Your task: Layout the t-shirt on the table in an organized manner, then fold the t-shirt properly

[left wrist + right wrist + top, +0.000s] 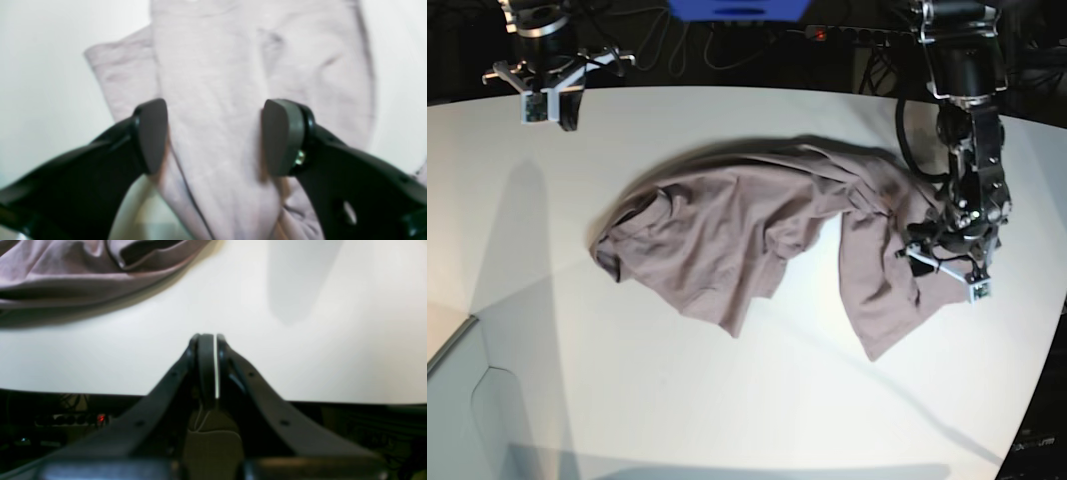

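The mauve-brown t-shirt [727, 230] lies crumpled across the middle of the white table [727, 400], with one flap hanging down toward the right front [877, 300]. My left gripper [942, 262] hovers at the shirt's right edge. In the left wrist view it [217, 136] is open, its grey pads [283, 136] apart on either side of a ridge of the t-shirt [213, 83] without pinching it. My right gripper [547, 95] is at the far left back edge, away from the cloth. It [211, 340] is shut and empty over bare table [300, 366], with the t-shirt [66, 273] off to one side.
Beyond the table's back edge is a dark space with cables, a power strip with a red light [100, 418] and a blue object [737, 10]. The table edge curves in at the right front [1027, 400]. A seam marks off a panel at the left front [467, 330].
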Tool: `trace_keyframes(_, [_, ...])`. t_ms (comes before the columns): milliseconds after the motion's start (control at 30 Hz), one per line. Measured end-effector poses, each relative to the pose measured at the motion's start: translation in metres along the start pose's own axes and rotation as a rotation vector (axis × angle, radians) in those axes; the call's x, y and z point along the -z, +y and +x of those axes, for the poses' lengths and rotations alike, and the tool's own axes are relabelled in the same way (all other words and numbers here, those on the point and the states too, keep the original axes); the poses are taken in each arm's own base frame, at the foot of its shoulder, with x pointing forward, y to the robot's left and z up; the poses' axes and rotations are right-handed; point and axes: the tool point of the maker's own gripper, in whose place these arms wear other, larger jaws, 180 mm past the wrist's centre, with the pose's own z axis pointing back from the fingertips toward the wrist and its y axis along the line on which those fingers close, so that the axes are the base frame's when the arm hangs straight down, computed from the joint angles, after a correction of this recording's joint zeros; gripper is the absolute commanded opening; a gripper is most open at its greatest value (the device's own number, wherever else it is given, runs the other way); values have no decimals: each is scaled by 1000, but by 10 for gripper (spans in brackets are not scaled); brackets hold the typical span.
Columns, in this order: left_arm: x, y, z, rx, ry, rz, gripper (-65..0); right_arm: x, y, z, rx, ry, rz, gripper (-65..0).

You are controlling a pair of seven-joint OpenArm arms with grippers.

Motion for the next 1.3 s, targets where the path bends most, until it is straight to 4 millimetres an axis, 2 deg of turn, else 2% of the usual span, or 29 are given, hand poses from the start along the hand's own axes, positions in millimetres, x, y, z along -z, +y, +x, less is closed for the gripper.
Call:
trace_keyframes(100, [6, -10, 2, 17, 8, -18, -226, 0, -1, -2, -2, 5, 0, -650])
trace_keyframes(133, [6, -14, 3, 16, 6, -27, -249, 1, -1, -3, -2, 9, -1, -650])
trace_keyframes(267, [8, -18, -2, 31, 19, -35, -434, 2, -1, -13, -2, 36, -1, -650])
trace_keyframes(333, [8, -18, -4, 32, 25, -34, -466, 2, -1, -12, -2, 33, -1, -650])
trace_keyframes(700, [8, -25, -5, 16, 24, -45, -332, 2, 1, -12, -1, 32, 3, -650])
trace_keyframes(833, [8, -27, -7, 21, 26, -49, -340, 2, 1, -12, -2, 32, 3, -650])
trace_keyframes(900, [8, -27, -8, 20, 29, -50, -412, 1, 1, -13, -2, 34, 3, -650])
trace_keyframes(967, [8, -26, -9, 19, 30, -48, -513, 1, 1, -14, -1, 36, 4, -650])
trace_keyframes(1033, [8, -26, -9, 19, 31, -47, -643, 0, 1, -16, -2, 41, 4, -650])
trace_keyframes(1167, [1, -23, -12, 23, 39, -48, -650, -3, 0, -21, -3, 58, 3, -650])
trace_keyframes(1233, [-13, -16, -8, 23, 6, -40, -650, -3, 0, -21, -4, 56, 3, -650])
trace_keyframes(1300, [-32, -3, 4, 11, -53, -14, -650, -2, 0, -21, -5, 56, 3, -650])
